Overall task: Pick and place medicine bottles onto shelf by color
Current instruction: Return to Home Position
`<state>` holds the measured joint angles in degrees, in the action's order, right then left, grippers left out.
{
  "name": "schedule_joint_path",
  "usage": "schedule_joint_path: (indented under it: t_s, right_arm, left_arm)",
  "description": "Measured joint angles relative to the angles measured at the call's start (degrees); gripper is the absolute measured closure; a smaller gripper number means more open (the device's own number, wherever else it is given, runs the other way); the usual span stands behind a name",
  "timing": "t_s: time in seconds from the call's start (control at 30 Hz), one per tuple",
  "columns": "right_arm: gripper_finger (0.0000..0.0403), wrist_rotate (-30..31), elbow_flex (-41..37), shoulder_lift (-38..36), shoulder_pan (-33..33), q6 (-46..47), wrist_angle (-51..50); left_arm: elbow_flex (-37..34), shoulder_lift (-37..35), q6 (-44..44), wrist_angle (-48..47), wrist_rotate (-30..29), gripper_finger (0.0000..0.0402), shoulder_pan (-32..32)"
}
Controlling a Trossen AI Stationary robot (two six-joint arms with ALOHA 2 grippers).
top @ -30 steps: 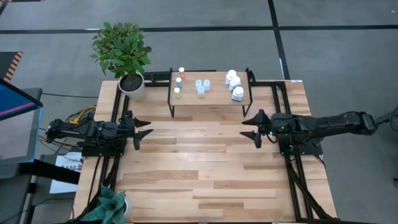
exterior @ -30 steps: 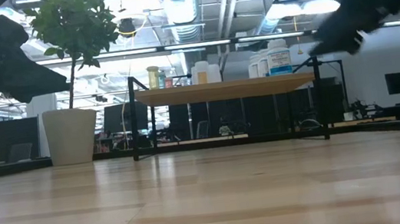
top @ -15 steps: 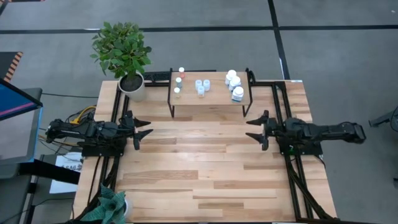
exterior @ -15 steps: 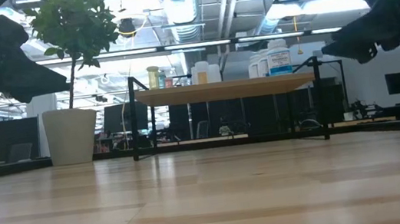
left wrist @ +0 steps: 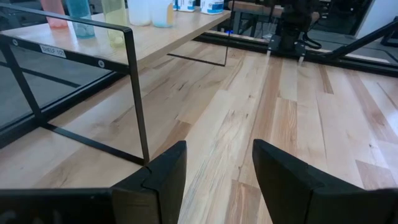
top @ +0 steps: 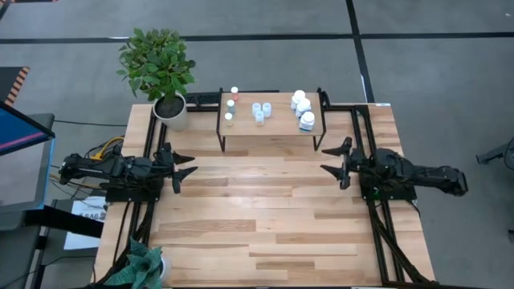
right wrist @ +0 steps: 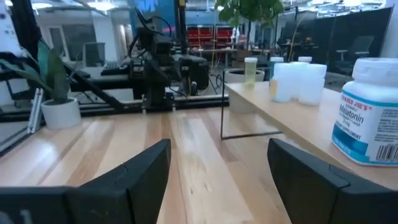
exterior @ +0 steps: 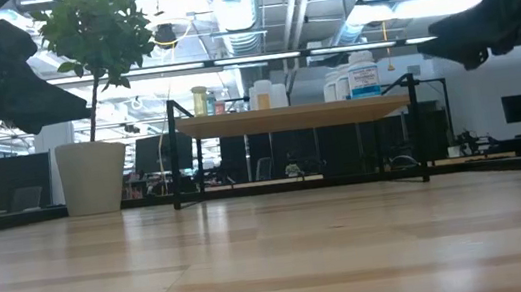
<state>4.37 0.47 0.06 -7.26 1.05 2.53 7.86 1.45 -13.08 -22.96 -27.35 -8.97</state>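
The shelf (top: 269,128) stands on its black legs at the table's far middle. On its top are the medicine bottles in three groups: thin vials (top: 230,105) at the left, light-blue ones (top: 261,110) in the middle, stubby white ones (top: 303,107) at the right. My left gripper (top: 191,164) hovers open at the table's left side, pointing toward the middle, with nothing between its fingers (left wrist: 168,177). Opposite it, my right gripper (top: 323,159) hovers open at the right side, level, just near of the shelf's right end. A white labelled bottle (right wrist: 367,112) shows close by in its wrist view.
A plant in a white pot (top: 170,108) stands at the far left corner, beside the shelf. A small plant (top: 144,265) sits at the near left corner. Black frame rails (top: 377,217) run along both sides. Bare wooden tabletop (top: 265,209) lies between the grippers.
My right gripper has drawn back toward the table's right edge, tipping from a downward slant to level, as its arm folded in. It has stayed open. The bottles on the shelf have not moved.
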Motion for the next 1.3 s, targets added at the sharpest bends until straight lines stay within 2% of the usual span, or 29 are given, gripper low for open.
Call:
schedule_joint_path:
  t_s: [0.17,0.5,1.3]
  right_arm:
    - [0.0113,-4.56,-0.02,1.23,-1.09,2.97,-1.68]
    - [0.0113,-4.32,-0.02,6.79,-0.66,3.56,-1.89]
    - [0.0112,-4.34,-0.09,7.16,-0.67,3.44,-1.95]
  left_arm:
    - [0.00,0.02,0.00,0.00,0.00,0.0231,0.00]
    - [0.00,0.01,0.00,0.00,0.00,0.0231,0.01]
    - [0.00,0.00,0.00,0.00,0.00,0.0231,0.00]
